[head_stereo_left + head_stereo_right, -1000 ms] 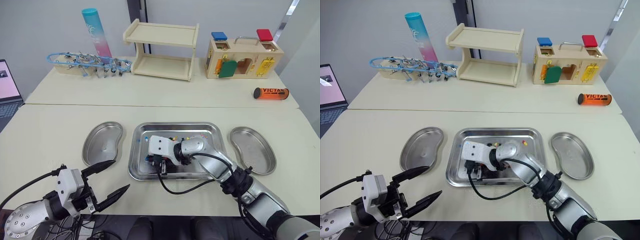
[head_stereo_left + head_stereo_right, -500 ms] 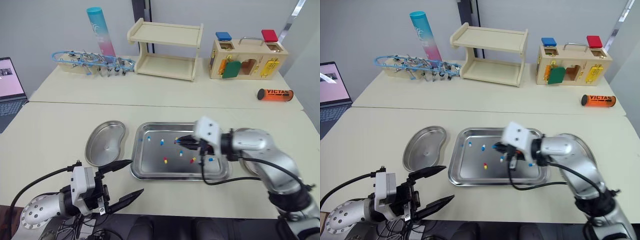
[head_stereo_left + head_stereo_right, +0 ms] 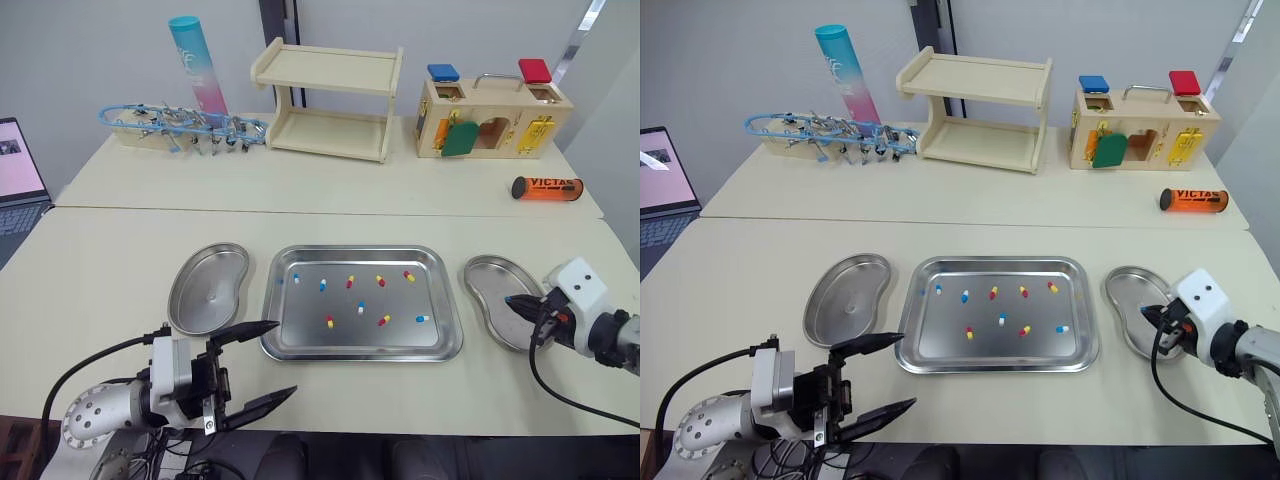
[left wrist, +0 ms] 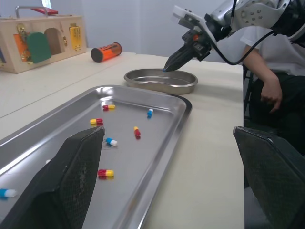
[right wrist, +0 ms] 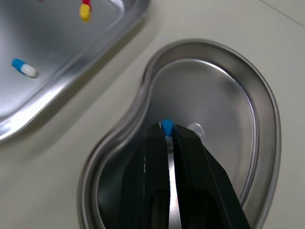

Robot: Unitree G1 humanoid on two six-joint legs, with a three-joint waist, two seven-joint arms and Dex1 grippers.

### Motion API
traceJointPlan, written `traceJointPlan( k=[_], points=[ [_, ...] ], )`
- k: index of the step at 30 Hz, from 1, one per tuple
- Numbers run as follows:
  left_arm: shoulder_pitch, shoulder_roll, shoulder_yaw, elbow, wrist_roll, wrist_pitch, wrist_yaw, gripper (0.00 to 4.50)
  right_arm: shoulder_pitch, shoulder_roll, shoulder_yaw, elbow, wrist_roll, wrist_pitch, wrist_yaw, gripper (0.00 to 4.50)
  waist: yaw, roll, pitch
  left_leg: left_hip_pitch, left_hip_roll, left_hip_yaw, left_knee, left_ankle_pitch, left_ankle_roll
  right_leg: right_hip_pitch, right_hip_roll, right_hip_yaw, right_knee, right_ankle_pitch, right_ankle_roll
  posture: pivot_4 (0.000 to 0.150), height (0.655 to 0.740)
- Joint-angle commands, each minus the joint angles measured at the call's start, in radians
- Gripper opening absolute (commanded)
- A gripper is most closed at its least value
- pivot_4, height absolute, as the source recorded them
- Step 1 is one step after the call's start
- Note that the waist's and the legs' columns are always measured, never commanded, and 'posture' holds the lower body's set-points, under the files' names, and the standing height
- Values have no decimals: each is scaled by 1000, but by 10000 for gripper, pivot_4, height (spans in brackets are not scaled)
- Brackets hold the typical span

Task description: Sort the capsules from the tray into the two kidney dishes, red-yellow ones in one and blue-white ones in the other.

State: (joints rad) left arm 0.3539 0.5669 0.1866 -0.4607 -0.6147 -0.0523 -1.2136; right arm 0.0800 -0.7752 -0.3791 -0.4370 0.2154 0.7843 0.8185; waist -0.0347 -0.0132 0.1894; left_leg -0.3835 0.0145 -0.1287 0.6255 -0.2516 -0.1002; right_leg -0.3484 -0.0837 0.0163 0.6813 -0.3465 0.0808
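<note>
The steel tray (image 3: 440,338) sits mid-table and holds several red-yellow capsules (image 3: 380,281) and blue-white capsules (image 3: 322,285). An empty kidney dish (image 3: 208,288) lies to its left. My right gripper (image 3: 512,302) hangs over the right kidney dish (image 3: 487,281), shut on a blue-white capsule (image 5: 167,126) whose blue end shows between the tips, just above the dish floor (image 5: 219,109). My left gripper (image 3: 284,358) is open near the table's front edge, before the tray's left corner, with nothing between its fingers (image 4: 76,181).
At the back stand a wooden shelf (image 3: 328,98), a wooden lock box (image 3: 490,118), an orange tube (image 3: 545,187), a blue-pink tube (image 3: 194,62) and a rack of instruments (image 3: 180,128). A laptop (image 3: 15,160) is at the far left. A person (image 4: 267,71) sits beyond the table's right end.
My right gripper has left the tray and swung right over the right kidney dish, carrying a blue-white capsule. The left gripper stays open by the front edge. The camera has shifted slightly.
</note>
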Motion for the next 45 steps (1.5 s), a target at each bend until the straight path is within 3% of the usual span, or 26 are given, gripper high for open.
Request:
traceJointPlan(
  k=[1, 4, 19, 25, 30, 36, 45],
  points=[
    [13, -9, -20, -13, 14, -43, -4, 45000, 11, -6, -37, -1, 1, -32, -40, 170, 3, 0, 0, 0, 0, 0, 0, 0, 0, 0, 0, 0, 0, 0, 0, 1500, 7400],
    [15, -11, -31, -12, 18, -56, 4, 45000, 14, -14, -34, 17, 7, -29, -59, 170, 4, 0, 0, 0, 0, 0, 0, 0, 0, 1, 0, 0, 0, 0, 0, 1500, 7400],
    [48, 8, 13, -49, 12, -31, 100, 45000, 29, -60, -102, 34, 98, -61, -17, 44605, 4, 0, 0, 0, 0, 0, 0, 0, 0, 1, 0, -1, -1, 0, 0, 1500, 7400],
    [62, 29, 105, -59, 26, 39, 224, 45000, 69, -79, -104, 57, 81, -231, 43, 44605, 4, 0, 0, 0, 0, -1, 0, 0, 0, 1, 0, -1, -1, 0, 1, 1500, 7400],
    [65, 149, 313, 75, 145, 159, 363, 45000, 124, -147, -182, 194, 116, -505, 278, 44605, 4, 0, 0, 1, 0, -1, 0, 0, 0, 2, 0, -1, -1, 0, 1, 1500, 7400],
    [7, 272, 465, 330, 201, 193, 375, 45000, 138, -278, -207, 408, 87, -693, 441, 44605, 1, -1, 0, 3, 0, -1, 0, 0, 0, 5, 0, -2, -1, 0, 1, 1500, 7400],
    [-38, 369, 502, 587, 230, 183, 296, 45000, -12, -422, -94, 782, 28, -893, 569, 44912, -6, 0, 0, 4, 1, 1, 0, 0, 0, 4, 0, -1, -1, 0, 1, 1500, 7400]
  ],
)
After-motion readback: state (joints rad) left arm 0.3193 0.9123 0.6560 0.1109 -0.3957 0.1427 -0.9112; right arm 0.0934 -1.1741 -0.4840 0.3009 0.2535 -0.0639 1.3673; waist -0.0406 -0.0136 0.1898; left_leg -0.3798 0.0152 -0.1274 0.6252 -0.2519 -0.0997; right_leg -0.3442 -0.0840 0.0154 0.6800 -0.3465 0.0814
